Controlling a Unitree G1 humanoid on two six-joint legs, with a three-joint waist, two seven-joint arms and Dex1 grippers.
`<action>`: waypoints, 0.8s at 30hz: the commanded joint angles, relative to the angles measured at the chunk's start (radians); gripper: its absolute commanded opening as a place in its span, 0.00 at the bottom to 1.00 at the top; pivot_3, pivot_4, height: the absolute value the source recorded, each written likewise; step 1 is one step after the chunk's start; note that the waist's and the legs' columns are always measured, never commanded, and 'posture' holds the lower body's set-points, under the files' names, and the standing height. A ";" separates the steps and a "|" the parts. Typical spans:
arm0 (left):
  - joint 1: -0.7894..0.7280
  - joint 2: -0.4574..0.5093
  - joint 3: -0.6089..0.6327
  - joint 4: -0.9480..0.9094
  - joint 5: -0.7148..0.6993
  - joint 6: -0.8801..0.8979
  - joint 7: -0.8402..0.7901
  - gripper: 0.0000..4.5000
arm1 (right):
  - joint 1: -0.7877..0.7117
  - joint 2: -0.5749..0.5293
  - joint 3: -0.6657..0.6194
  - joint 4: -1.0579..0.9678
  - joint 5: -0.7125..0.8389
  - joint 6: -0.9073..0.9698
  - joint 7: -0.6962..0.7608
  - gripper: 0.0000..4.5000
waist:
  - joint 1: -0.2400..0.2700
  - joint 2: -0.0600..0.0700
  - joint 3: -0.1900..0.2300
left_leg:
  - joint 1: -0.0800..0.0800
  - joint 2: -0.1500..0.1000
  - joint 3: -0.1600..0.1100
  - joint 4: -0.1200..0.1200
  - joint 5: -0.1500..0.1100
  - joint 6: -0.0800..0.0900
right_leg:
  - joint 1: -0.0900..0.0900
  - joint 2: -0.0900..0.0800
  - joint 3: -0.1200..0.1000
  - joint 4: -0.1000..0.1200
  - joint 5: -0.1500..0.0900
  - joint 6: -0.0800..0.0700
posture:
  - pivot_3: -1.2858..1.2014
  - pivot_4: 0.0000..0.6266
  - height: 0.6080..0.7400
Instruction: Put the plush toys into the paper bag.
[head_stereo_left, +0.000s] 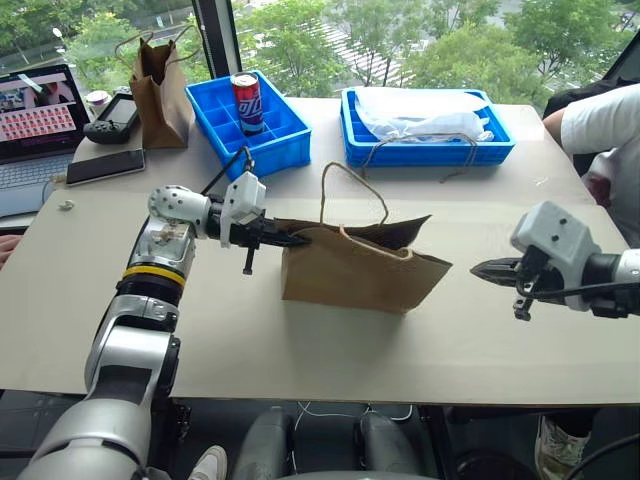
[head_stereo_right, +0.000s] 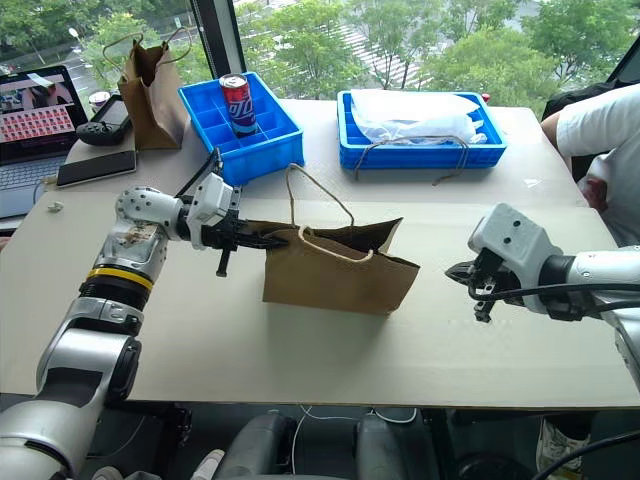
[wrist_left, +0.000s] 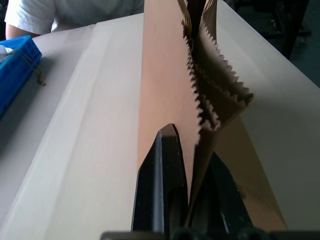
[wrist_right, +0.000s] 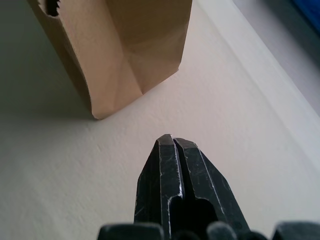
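The wide light-brown paper bag (head_stereo_left: 350, 270) stands mid-table, its mouth gaping toward my right side and its twine handles looping up. My left gripper (head_stereo_left: 300, 238) is shut on the bag's left edge; in the left wrist view its black fingers (wrist_left: 160, 185) clamp the paper wall (wrist_left: 165, 75) below the serrated rim. To the right of the bag and apart from it, my right gripper (head_stereo_left: 480, 268) hovers over the table, shut with nothing in it, its fingertips (wrist_right: 172, 142) pointing at the bag's base (wrist_right: 130, 55). The plush toys are out of view.
Across the back stand a blue divided bin (head_stereo_left: 275, 140) holding a red can (head_stereo_left: 245, 100), and a blue tray (head_stereo_left: 430, 150) with a white plastic bag. A smaller dark paper bag (head_stereo_left: 160, 90), phone (head_stereo_left: 105, 167), controller and laptop (head_stereo_left: 35, 120) sit far left. A person's white sleeve (head_stereo_left: 600, 120) is at far right.
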 joint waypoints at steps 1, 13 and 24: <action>-0.024 0.010 0.011 -0.017 -0.003 0.024 -0.008 0.15 | 0.017 -0.015 -0.069 0.008 -0.005 -0.046 0.017 0.00 | 0.000 0.000 0.000 | 0.000 0.000 0.000 0.000 0.000 0.000 | 0.000 0.000 0.000 0.000 0.000 0.000 | 0.52 0.24 1.00; 0.052 0.291 0.219 -0.376 -0.247 0.576 0.017 0.98 | 0.018 0.022 -0.116 0.112 0.071 -0.129 0.110 0.00 | -0.025 0.000 0.000 | 0.000 0.001 -0.001 0.000 0.000 0.000 | 0.000 0.001 0.000 0.002 0.000 0.000 | 0.52 0.24 1.00; 0.413 0.551 0.439 -0.508 -0.235 0.700 0.196 0.98 | 0.007 0.030 -0.138 0.198 0.126 -0.198 0.208 0.00 | -0.022 0.001 0.001 | 0.006 0.002 0.000 0.000 0.000 0.000 | 0.002 0.000 0.001 0.005 0.000 0.000 | 0.52 0.24 1.00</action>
